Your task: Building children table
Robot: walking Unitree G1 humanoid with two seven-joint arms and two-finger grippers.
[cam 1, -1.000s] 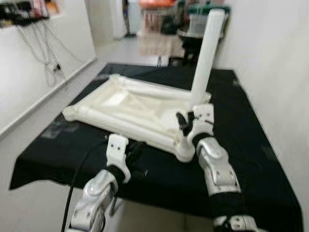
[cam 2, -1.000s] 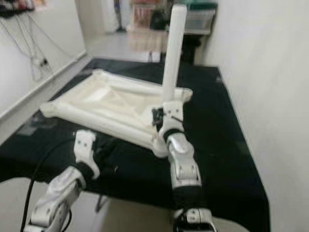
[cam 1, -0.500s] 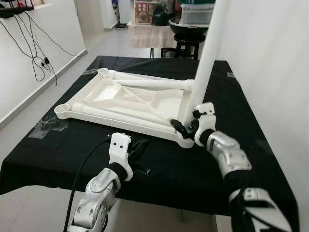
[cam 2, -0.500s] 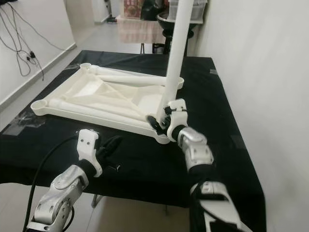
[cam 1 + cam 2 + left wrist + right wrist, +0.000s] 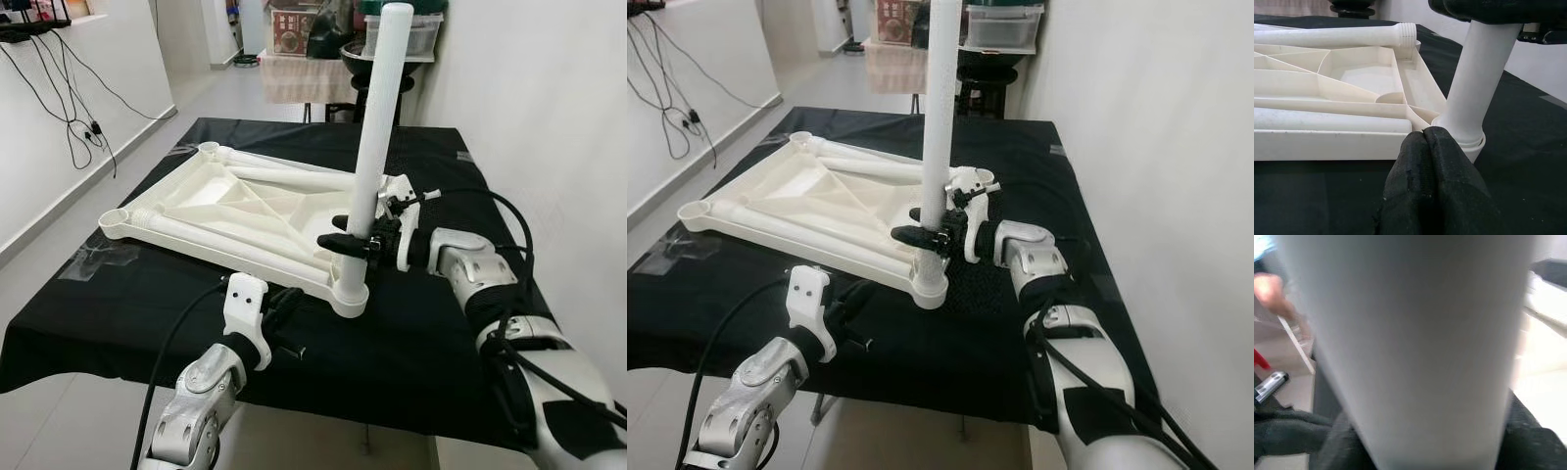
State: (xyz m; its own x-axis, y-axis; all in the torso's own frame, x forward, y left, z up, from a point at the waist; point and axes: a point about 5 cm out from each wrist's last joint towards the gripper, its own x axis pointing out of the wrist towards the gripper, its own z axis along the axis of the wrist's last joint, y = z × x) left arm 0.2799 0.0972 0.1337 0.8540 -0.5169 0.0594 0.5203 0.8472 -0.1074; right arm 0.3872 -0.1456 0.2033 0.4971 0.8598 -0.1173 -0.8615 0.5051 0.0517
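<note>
The white plastic tabletop (image 5: 245,211) lies upside down on the black-clothed table (image 5: 431,343). A white leg (image 5: 373,127) stands upright in its near right corner socket (image 5: 350,297). My right gripper (image 5: 345,243) reaches in from the right and is shut on this leg a little above the socket; in the right wrist view the leg (image 5: 1415,347) is very close. Another leg (image 5: 1342,35) with a threaded end lies along the tabletop's far side. My left gripper (image 5: 284,304) is shut and empty, low at the table's front, with its fingertips (image 5: 1425,139) just in front of the socket.
A white wall runs close along the table's right side. Beyond the far end stand a black stool (image 5: 377,83) and storage bins (image 5: 407,29). Cables (image 5: 78,108) hang on the left wall above open floor.
My right arm has swung round and now holds the leg from the right, slightly higher. The leg has shifted left in view. The left gripper has stayed put.
</note>
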